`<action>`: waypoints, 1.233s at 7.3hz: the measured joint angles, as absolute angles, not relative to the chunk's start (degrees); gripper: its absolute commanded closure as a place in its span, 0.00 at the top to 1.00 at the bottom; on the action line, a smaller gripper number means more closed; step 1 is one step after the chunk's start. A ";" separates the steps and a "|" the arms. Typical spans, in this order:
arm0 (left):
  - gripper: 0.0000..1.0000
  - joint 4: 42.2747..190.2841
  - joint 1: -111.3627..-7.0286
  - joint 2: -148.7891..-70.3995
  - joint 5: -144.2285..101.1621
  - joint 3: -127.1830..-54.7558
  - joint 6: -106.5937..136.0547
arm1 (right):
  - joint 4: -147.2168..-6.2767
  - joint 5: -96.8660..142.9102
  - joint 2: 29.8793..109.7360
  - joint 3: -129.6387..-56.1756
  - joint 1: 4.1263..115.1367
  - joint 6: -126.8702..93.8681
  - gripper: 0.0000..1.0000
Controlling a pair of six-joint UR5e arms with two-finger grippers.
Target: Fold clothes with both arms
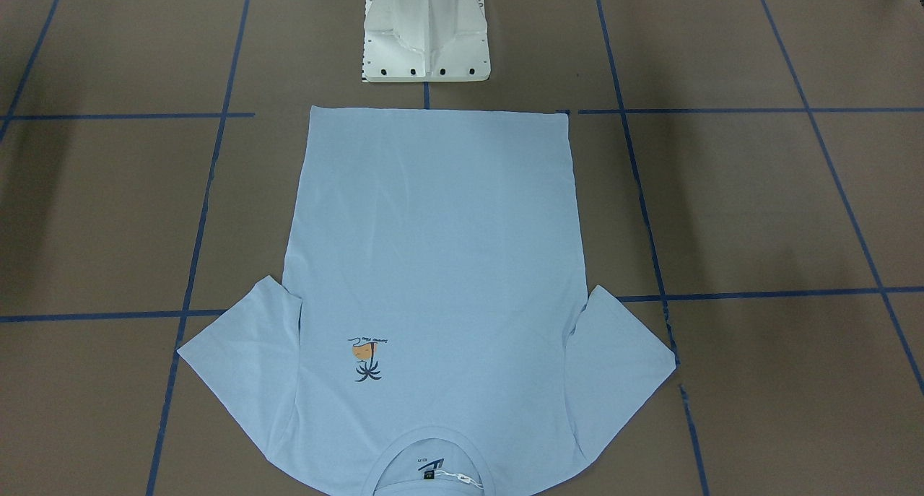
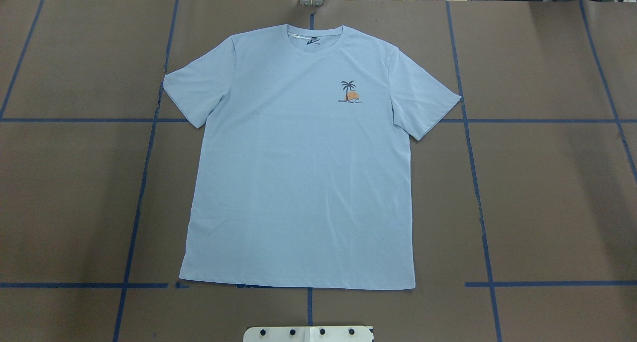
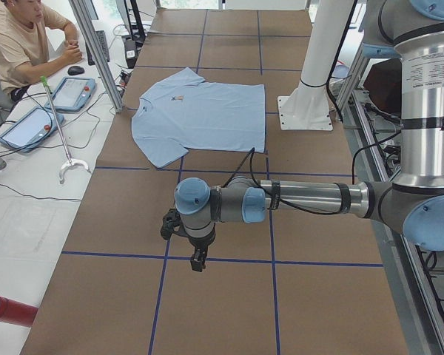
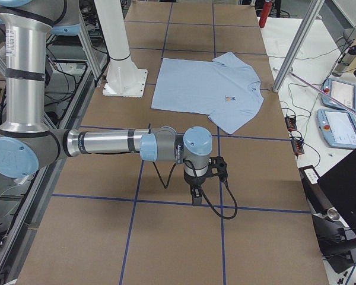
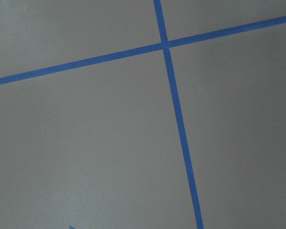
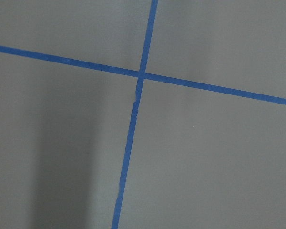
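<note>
The light blue T-shirt [image 2: 298,182] lies flat and spread out, front up, with the palm print [image 2: 349,91] on its chest and the collar on the far side from the robot base. It also shows in the front-facing view [image 1: 433,250]. My left gripper [image 3: 197,260] hangs over bare table far from the shirt, in the exterior left view only. My right gripper [image 4: 196,196] hangs over bare table at the other end, in the exterior right view only. I cannot tell whether either is open or shut. Both wrist views show only table and tape.
The brown table [image 2: 537,192] carries a grid of blue tape lines [image 2: 473,172]. The white pedestal base [image 1: 426,30] stands just behind the shirt's hem. An operator [image 3: 22,37] sits beyond the table, with control pendants [image 3: 72,92] and a grabber stick nearby.
</note>
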State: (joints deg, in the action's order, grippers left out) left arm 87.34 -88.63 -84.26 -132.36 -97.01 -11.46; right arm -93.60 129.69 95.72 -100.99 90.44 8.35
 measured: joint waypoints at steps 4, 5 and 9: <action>1.00 87.48 -88.53 -85.54 -131.69 -100.38 -11.44 | -93.11 129.56 94.30 -104.54 89.46 8.02 1.00; 1.00 87.70 -88.46 -86.56 -131.65 -101.50 -11.45 | -91.11 129.31 93.47 -105.78 88.57 7.82 1.00; 1.00 98.76 -88.51 -92.93 -130.31 -102.32 -11.21 | -77.56 129.12 89.14 -103.64 86.51 -2.32 1.00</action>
State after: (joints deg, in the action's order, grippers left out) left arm 98.76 -88.51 -92.93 -130.31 -102.32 -11.21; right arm -77.56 129.12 89.14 -103.64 86.51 -2.32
